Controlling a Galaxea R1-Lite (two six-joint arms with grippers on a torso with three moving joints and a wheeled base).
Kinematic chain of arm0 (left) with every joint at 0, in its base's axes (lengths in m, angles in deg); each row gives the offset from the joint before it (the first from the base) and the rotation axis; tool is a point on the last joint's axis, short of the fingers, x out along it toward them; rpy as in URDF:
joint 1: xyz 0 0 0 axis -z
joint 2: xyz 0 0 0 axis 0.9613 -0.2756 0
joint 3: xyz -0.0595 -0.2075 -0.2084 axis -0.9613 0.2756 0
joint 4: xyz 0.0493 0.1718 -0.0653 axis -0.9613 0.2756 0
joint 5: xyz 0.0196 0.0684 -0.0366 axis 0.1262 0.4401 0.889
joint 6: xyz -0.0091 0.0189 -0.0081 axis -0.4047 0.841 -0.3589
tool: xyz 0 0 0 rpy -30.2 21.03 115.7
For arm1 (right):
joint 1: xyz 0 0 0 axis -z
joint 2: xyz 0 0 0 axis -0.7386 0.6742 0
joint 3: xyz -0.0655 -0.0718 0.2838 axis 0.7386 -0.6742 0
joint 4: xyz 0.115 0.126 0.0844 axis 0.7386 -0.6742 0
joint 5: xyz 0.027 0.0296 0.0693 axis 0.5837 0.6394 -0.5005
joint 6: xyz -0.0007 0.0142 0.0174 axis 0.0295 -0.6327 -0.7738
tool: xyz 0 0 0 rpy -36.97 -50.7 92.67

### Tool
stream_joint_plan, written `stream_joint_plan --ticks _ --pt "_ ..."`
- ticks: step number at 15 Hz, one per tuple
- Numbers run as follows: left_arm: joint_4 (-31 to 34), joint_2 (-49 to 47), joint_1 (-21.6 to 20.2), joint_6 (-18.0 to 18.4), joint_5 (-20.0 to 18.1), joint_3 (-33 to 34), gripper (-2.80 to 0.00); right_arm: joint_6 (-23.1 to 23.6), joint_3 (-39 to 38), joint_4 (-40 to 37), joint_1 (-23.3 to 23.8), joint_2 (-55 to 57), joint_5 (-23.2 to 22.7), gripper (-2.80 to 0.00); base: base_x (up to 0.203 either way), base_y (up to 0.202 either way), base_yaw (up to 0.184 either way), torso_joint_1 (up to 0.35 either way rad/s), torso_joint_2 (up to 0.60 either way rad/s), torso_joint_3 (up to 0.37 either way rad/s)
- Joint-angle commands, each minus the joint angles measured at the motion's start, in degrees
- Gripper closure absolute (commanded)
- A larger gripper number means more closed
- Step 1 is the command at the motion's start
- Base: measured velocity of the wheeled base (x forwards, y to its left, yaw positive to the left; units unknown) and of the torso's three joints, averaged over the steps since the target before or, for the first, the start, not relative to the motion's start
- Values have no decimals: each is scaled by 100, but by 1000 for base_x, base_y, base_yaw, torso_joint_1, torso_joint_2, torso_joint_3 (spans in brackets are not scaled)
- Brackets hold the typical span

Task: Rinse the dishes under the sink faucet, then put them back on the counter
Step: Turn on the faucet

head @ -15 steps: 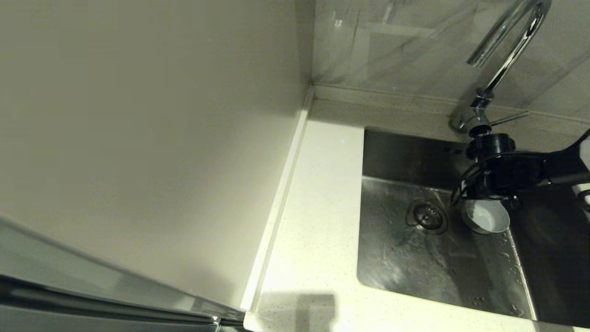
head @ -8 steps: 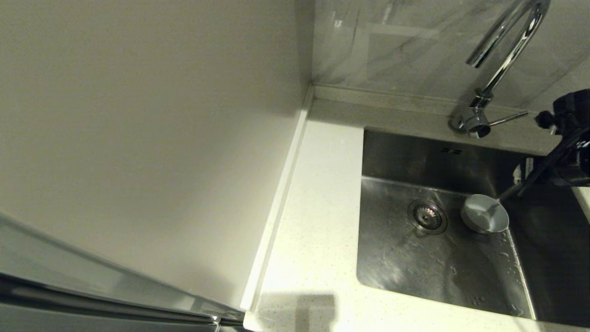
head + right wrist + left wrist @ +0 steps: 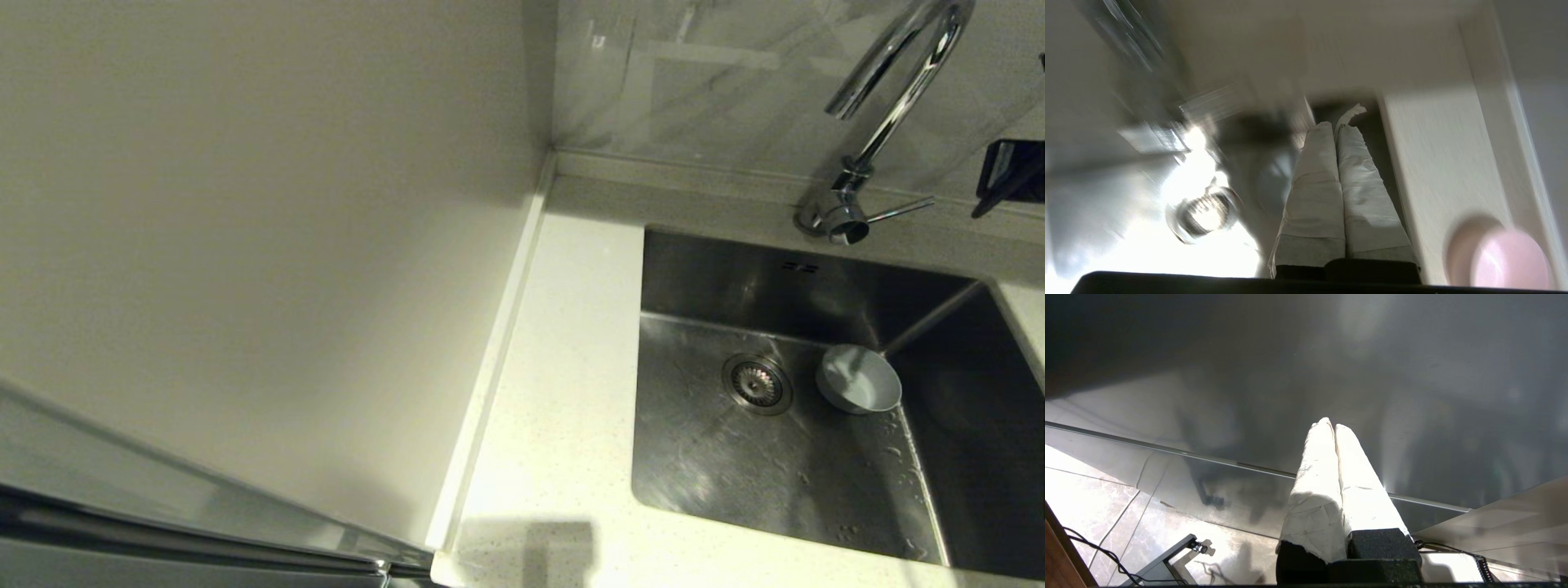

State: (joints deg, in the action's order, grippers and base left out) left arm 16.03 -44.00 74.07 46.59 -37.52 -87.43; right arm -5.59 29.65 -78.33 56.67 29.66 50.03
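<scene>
while lying upright on the sink (image 3: 694, 465) floor just beside the drain (image 3: 757, 382), grey-blue bowl (image 3: 859, 382) placed short of the faucet (image 3: 894, 90) spout, likely awaiting water. right gripper (image 3: 1336, 127) pressed together, empty, raised above the basin edge; pink bowl (image 3: 1508, 257) on the counter (image 3: 1437, 163) beside it. left gripper (image 3: 1331, 426) also together, parked low by a cabinet front. lever (image 3: 898, 211) unobstructed.

Your way down into the sink (image 3: 784, 482) is open over most of its floor; only the grey-blue bowl (image 3: 859, 380) sits there, just beside the drain strainer (image 3: 757, 382). The faucet (image 3: 886, 106) arches over the back rim (its lever (image 3: 898, 211) juts sideways). The counter (image 3: 563, 392) strip runs along the wall panel (image 3: 261, 245).
</scene>
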Motion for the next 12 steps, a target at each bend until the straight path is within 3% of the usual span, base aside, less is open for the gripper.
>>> stream_joint_plan --ticks 1,5,12 --pt "-2 18 -7 -6 2 0 0 -147 920 -194 -141 680 -2 0 0 0 0 0 0 0" --pt "-2 23 -7 -7 2 0 0 -107 1011 199 -373 1065 -19 0 0 0 0 0 0 0" --pt "-2 18 -5 -7 2 0 0 113 1016 911 -379 1446 7 0 0 0 0 0 0 0"
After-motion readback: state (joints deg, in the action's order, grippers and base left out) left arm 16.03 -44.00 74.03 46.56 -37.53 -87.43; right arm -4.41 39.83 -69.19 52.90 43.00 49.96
